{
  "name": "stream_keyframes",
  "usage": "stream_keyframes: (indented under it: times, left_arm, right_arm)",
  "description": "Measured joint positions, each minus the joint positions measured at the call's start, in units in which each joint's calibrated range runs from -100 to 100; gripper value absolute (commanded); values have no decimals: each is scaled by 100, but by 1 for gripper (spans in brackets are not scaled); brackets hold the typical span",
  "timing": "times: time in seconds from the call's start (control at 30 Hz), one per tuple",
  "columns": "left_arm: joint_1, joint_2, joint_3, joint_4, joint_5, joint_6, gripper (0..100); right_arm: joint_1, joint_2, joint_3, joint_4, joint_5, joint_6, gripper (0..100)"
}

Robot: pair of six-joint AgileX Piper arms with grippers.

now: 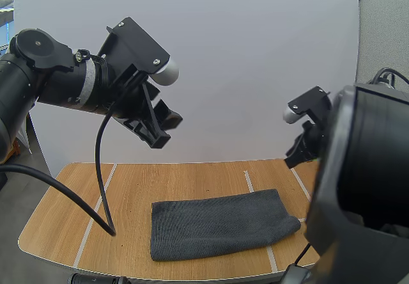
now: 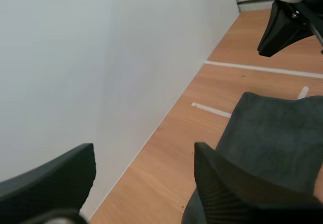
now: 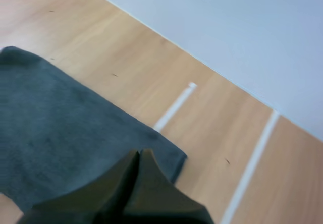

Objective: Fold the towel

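With my left gripper (image 2: pixel 144 148) spread wide and my right gripper (image 3: pixel 137 156) closed on nothing, both above the towel (image 1: pixel 220 223), I judge moving both grippers in the air, clear of the towel, comes next.

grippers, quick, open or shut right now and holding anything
Left gripper: open, holding nothing.
Right gripper: shut on nothing, over the dark grey cloth towel.
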Motion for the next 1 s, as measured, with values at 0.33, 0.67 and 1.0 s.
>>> stream_keyframes:
  times: [0.33,0.67,1.0]
  left_arm:
    - [10,823,0,171,-282,-32,87]
    - [585,2829,0,-644,497,875,87]
    - [1001,3960,0,-910,534,2081,87]
  right_arm:
    - [1018,-41,0,35,25,2,0]
    - [1199,-1475,15,35,43,2,0]
    - [1714,-2690,15,35,63,2,0]
